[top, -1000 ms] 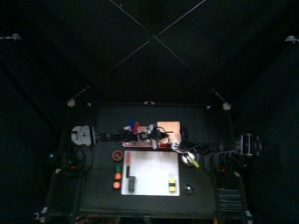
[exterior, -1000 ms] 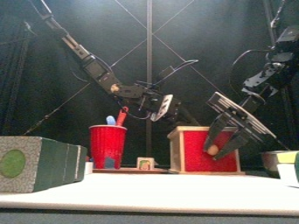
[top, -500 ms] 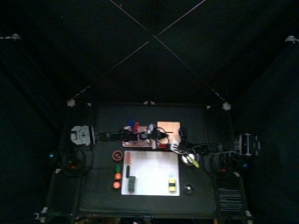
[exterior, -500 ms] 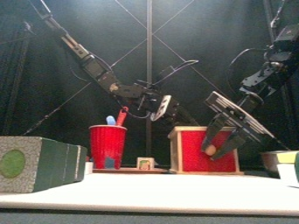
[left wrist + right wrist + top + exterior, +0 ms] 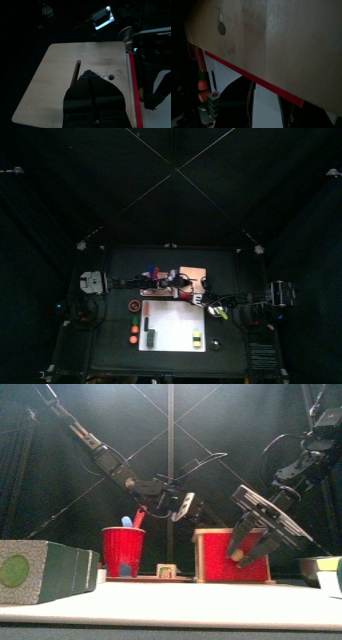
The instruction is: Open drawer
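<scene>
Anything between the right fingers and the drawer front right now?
Only the drawer's round knob. In the front view the right gripper hangs open directly in front of the drawer, overlapping its right half, with only the knob between them. The red cup stands off to the side. Whether the fingers already touch the face cannot be told.

red cup [image 5: 123,547], perhaps green boxes [image 5: 44,570].

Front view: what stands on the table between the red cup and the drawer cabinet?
In the front view, a small pale box-like item stands low on the table between the red cup and the drawer cabinet. It looks like a wooden cube with a picture on its front.
</scene>
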Tool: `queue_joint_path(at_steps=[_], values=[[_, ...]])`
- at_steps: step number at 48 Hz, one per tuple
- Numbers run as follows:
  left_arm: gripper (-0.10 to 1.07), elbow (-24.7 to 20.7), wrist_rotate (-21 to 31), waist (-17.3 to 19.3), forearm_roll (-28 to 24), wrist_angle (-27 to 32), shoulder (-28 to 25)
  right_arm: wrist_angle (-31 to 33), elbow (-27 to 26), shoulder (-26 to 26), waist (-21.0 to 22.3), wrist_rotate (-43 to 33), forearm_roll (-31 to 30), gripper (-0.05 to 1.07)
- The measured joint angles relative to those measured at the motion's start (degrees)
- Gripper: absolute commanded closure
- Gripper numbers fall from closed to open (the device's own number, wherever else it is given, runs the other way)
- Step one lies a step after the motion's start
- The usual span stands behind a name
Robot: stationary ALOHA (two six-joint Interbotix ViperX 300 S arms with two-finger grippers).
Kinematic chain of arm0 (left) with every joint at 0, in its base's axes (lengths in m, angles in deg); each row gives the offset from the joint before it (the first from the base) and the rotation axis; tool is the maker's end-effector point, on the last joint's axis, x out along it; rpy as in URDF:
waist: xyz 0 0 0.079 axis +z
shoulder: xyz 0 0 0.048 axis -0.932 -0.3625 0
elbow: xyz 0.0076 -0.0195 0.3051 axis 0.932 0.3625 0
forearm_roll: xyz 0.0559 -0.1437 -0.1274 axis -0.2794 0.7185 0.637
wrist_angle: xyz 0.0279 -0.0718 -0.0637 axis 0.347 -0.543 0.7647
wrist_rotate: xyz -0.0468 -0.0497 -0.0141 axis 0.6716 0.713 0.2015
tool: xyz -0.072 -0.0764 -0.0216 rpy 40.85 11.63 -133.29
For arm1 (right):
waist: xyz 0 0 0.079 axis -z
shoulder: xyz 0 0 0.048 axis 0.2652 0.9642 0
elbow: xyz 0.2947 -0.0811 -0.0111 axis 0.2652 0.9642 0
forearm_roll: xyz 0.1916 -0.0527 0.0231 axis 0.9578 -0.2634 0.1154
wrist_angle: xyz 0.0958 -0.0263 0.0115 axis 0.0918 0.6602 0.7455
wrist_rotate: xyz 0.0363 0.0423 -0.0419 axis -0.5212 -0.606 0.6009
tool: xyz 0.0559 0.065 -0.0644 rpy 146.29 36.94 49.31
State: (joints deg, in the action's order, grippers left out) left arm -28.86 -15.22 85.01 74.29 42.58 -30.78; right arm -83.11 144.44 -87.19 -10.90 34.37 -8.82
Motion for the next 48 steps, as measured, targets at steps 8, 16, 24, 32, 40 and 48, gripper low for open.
queue_joint_path(at_steps=[8,16,24,32,40,48], values=[[0.98,-0.35,-0.09,0.09,0.26,0.0,-0.53,-0.62,-1.05,0.0,-3.25,0.0,0.62,0.53],[0.98,-0.53,-0.09,0.09,0.26,0.09,-0.7,-1.14,-1.05,0.0,-4.39,0.18,1.14,0.53],[0.98,-0.62,0.0,0.09,0.26,0.0,-0.7,-1.23,-0.79,0.0,-4.39,0.18,0.79,0.42],[0.98,-0.53,-0.09,0.09,0.26,0.0,-0.7,-1.32,0.62,-0.53,-4.22,0.09,1.41,0.19],[0.98,-0.53,-0.09,0.09,0.26,0.09,-0.7,-1.49,1.14,-0.88,-2.64,0.09,2.02,0.19],[0.98,-0.62,-0.09,0.09,0.26,0.09,-0.7,-2.55,1.23,-0.97,-0.18,0.26,1.93,0.24]])
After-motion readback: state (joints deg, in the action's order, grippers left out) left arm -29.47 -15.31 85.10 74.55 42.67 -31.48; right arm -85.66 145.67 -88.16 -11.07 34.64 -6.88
